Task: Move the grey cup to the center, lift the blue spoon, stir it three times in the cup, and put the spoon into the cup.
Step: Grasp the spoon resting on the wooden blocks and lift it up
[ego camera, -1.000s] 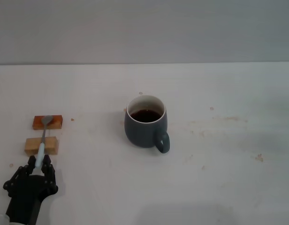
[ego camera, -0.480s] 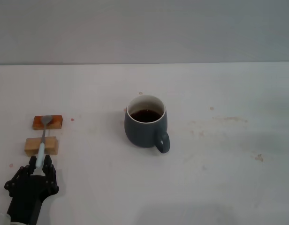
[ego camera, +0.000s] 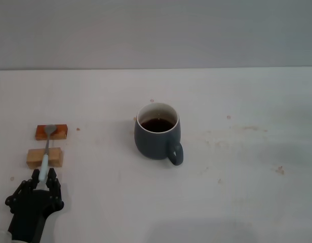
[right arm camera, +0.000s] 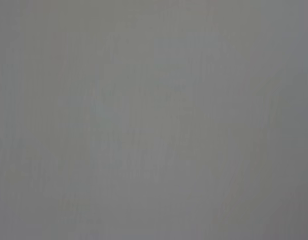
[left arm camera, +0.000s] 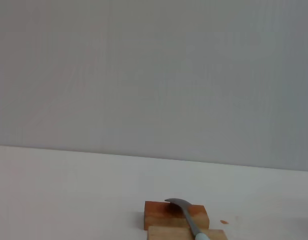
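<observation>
Left gripper [ego camera: 44, 174] fingers [ego camera: 52, 174] around blue spoon [ego camera: 46, 154] handle end.

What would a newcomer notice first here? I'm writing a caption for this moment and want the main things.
The grey cup stands near the middle of the white table, dark liquid inside, its handle turned toward the robot. Far to the left, the blue spoon lies bridged across two small wooden blocks, bowl on the farther one. The black left hand sits at the spoon's handle end; whether it grips cannot be told.
</observation>
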`<state>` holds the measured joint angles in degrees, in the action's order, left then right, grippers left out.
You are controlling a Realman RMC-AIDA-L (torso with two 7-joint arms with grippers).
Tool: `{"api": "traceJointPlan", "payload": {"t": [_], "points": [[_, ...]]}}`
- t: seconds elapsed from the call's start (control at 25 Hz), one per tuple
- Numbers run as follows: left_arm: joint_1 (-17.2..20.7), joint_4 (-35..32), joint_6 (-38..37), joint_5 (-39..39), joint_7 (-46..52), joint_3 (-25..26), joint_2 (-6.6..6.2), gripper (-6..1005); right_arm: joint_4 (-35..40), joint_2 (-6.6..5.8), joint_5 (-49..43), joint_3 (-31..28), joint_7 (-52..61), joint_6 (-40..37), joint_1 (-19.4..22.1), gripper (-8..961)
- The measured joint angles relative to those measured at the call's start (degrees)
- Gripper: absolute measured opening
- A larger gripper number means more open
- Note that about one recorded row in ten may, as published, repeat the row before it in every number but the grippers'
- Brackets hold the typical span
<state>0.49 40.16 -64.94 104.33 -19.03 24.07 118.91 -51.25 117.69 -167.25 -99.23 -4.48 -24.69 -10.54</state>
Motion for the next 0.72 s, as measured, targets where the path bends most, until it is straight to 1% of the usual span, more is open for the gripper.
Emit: {"api": "traceJointPlan", "payload": {"t": [0.72], "points": [[-0.42, -0.09, 0.26, -0.73, 0.14, -0.44, 0.09, 290, -0.08, -0.01, 0.0, 0.1, 0.0, -0.01, 0.0, 15]]}}
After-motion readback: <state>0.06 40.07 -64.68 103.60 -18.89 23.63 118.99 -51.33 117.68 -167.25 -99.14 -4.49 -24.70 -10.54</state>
